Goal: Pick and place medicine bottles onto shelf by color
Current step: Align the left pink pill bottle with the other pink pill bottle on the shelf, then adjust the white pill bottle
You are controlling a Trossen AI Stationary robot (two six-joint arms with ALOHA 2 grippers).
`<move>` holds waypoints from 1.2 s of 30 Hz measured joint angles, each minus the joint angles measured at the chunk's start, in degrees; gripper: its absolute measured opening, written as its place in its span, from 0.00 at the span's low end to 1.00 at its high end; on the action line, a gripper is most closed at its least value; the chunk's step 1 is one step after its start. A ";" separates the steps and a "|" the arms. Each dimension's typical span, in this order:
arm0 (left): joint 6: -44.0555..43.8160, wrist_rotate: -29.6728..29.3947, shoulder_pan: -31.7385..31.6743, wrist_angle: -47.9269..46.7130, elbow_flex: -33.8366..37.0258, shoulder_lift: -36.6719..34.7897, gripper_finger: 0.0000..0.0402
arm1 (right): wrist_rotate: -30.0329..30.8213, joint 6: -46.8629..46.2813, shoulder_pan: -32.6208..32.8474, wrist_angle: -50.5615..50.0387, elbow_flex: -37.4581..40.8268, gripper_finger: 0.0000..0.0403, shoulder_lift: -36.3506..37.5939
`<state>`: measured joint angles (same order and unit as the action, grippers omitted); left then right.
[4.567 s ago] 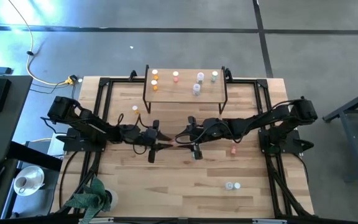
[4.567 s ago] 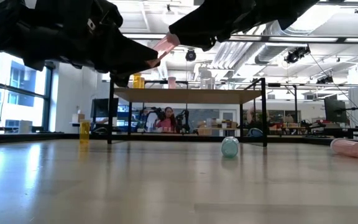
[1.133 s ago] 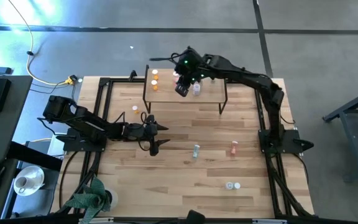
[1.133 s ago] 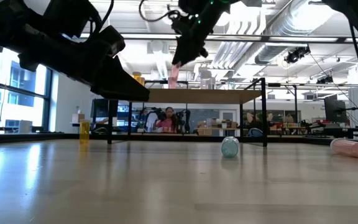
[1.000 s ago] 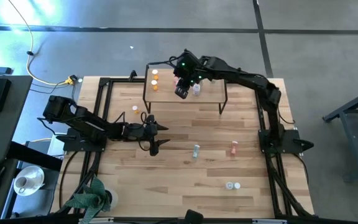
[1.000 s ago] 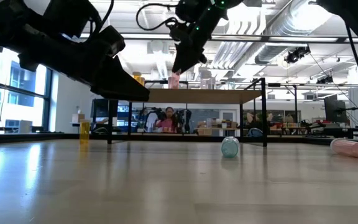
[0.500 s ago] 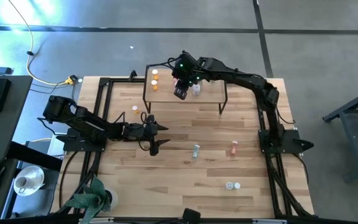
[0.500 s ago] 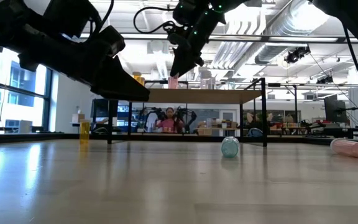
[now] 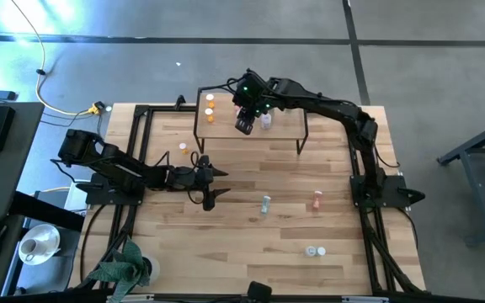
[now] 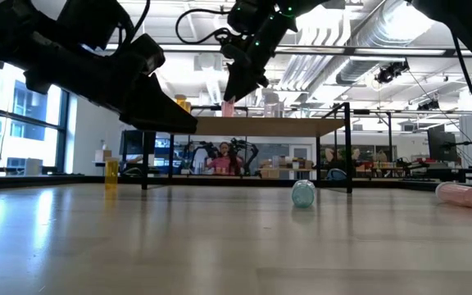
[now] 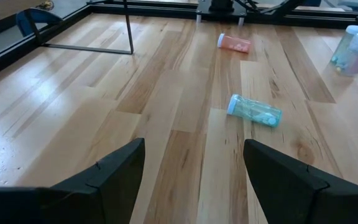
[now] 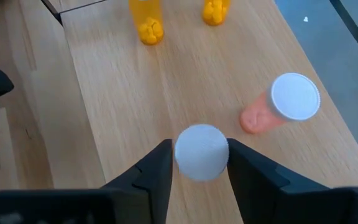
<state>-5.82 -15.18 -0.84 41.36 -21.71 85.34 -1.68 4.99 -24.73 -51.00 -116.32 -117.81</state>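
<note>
Right wrist view: gripper (image 12: 199, 163) straddles bottle (image 12: 201, 152)

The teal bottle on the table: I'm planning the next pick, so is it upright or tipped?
Tipped. The teal bottle lies on its side on the table, white cap pointing sideways; the low view shows it end-on.

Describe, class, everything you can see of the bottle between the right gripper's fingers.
The bottle stands upright on the shelf, seen from straight above, so its round white cap hides the body; the low view shows a pink body. The right gripper has a dark finger close on each side of it. Another pink bottle stands beside it, apart.
</note>
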 joint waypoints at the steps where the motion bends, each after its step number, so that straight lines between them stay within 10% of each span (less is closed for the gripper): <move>1: 0.00 0.00 0.00 0.00 0.00 0.00 0.66 | 0.16 0.00 0.00 -0.02 0.03 0.36 -0.04; 36: 0.02 0.00 0.00 -0.46 0.00 0.00 0.66 | 0.51 -2.55 1.27 -23.66 -8.80 0.43 0.45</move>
<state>-5.80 -15.18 -0.84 40.91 -21.71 85.34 -1.17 2.44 -23.46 -74.66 -125.12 -117.36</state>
